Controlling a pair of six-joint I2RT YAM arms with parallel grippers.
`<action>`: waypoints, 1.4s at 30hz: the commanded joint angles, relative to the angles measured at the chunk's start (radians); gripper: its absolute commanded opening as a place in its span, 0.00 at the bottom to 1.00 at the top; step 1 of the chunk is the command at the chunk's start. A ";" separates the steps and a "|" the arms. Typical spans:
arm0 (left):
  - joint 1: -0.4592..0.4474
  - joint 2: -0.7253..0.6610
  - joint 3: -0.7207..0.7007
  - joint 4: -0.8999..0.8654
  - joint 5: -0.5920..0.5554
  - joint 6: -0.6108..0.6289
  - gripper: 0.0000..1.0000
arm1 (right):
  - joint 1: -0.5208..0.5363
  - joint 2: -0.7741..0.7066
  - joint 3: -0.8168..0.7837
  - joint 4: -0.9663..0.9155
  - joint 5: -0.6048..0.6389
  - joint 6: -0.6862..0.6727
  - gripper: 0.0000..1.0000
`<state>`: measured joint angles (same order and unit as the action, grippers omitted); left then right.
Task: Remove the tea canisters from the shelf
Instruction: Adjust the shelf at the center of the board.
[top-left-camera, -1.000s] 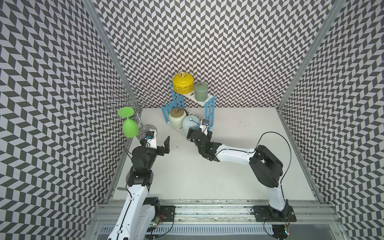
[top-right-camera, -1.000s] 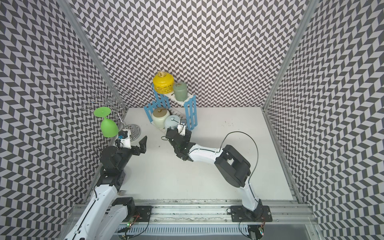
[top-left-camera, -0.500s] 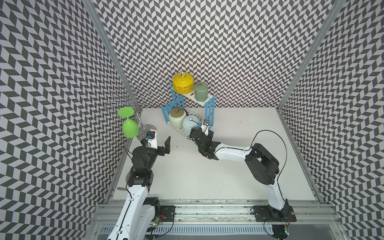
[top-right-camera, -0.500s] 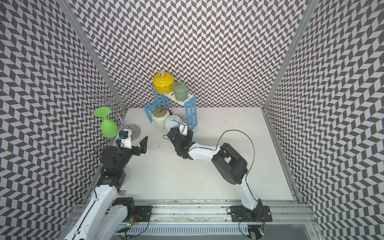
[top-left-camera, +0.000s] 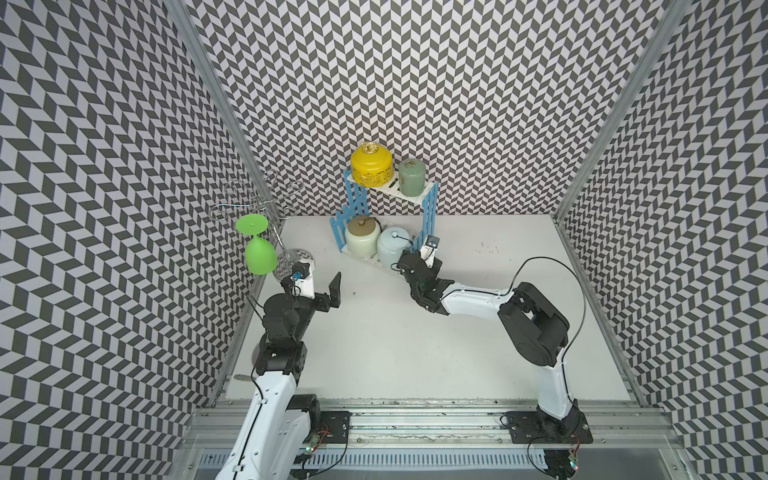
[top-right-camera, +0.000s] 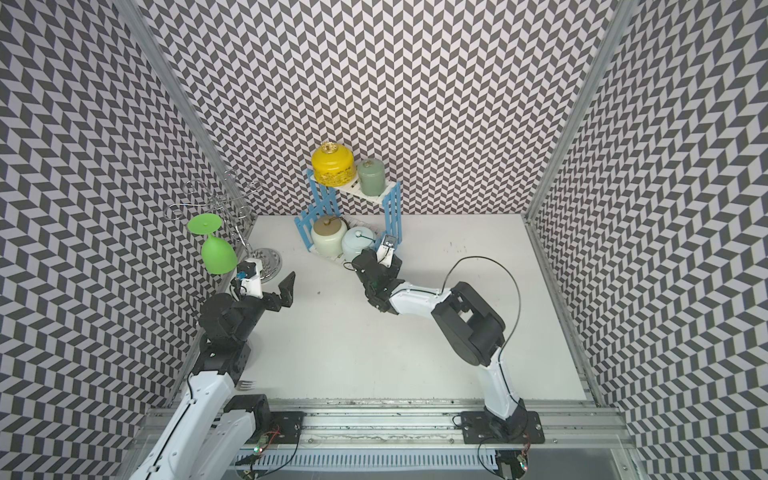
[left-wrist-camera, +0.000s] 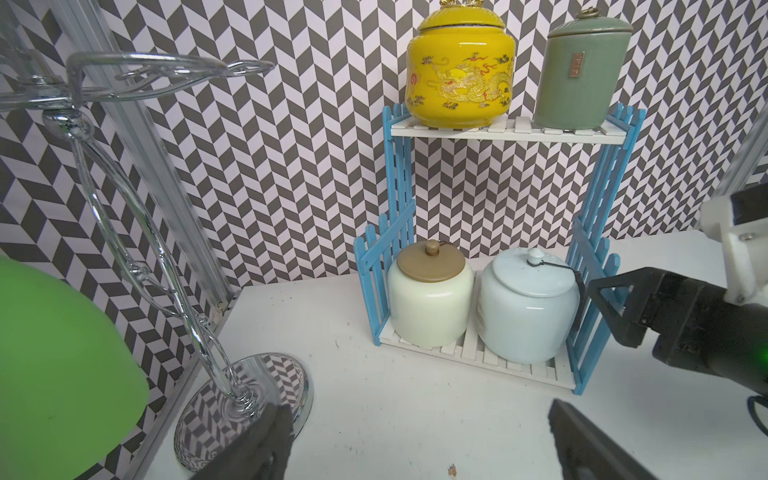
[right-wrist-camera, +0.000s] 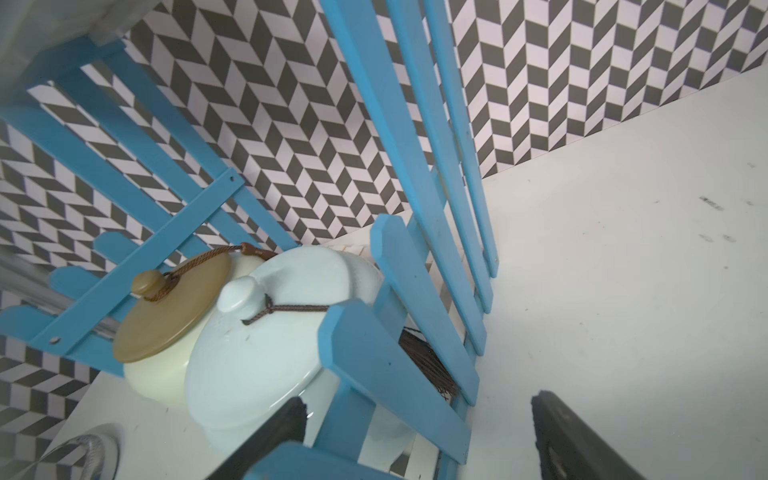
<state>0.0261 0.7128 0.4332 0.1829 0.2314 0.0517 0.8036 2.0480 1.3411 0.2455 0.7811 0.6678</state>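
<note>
Pale blue canister (right-wrist-camera: 249, 365) sits low in the shelf (right-wrist-camera: 415, 291); right fingers (right-wrist-camera: 282, 428) apart astride its fence side; left fingers (left-wrist-camera: 257, 440) apart.

Three tall walls (top-left-camera: 415, 83) stand all around, covered in black and white zigzag shapes. Shiny metal posts (top-left-camera: 211, 83) run up the corners. The desk (top-left-camera: 415, 353) is flat, white and brightly lit, with a grey metal rail (top-left-camera: 415, 415) along the front.

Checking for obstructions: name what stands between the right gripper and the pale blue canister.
The shelf's blue picket side, shown in the right wrist view.
</note>
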 joint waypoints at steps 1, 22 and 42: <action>0.001 -0.013 -0.010 0.020 0.022 0.004 1.00 | -0.028 -0.038 -0.065 -0.056 0.072 0.005 0.83; -0.003 -0.024 -0.009 0.022 0.011 0.006 1.00 | -0.121 -0.225 -0.305 0.056 0.105 -0.100 0.67; 0.005 -0.039 0.021 -0.016 0.101 0.025 1.00 | -0.269 -0.389 -0.499 0.226 -0.211 -0.359 0.28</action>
<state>0.0269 0.6914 0.4282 0.1768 0.2981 0.0601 0.5785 1.6966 0.8654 0.4583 0.5842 0.3664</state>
